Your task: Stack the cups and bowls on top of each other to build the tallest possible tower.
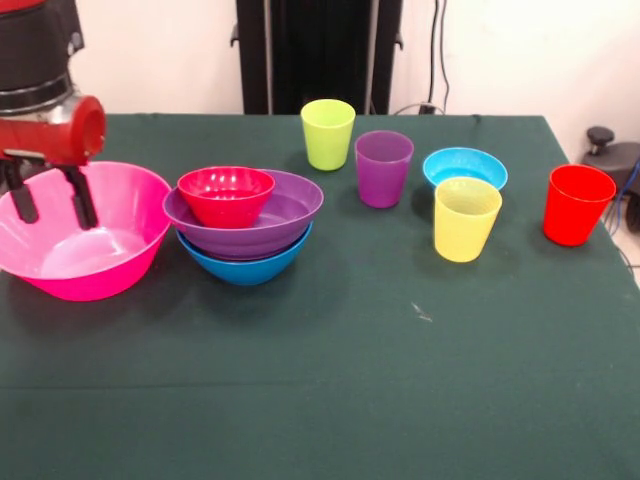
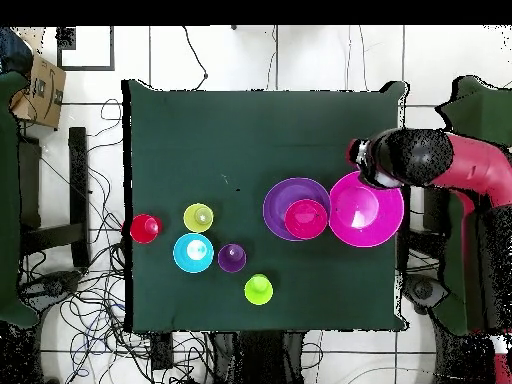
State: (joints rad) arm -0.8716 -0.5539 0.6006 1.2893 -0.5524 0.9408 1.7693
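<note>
Your gripper (image 1: 52, 205) hangs over the big pink bowl (image 1: 115, 255), its two black fingers (image 1: 82, 198) spread apart and still above the rim with nothing between them. From the front, the bowl's wall nearest the fingers is the front one, so a grasp would turn on closing over that rim.

Just beside the pink bowl, on the front view's right, stands the tower (image 1: 243, 222): a blue bowl (image 1: 245, 265) at the bottom, a purple bowl (image 1: 275, 222) in it and a small red bowl (image 1: 226, 194) on top.

Farther along you have the green cup and purple cup, then the light blue bowl (image 1: 465, 165), yellow cup and red cup.

The overhead view hides the fingers under the arm, and the blue base under the purple bowl; only the front view shows them.
</note>
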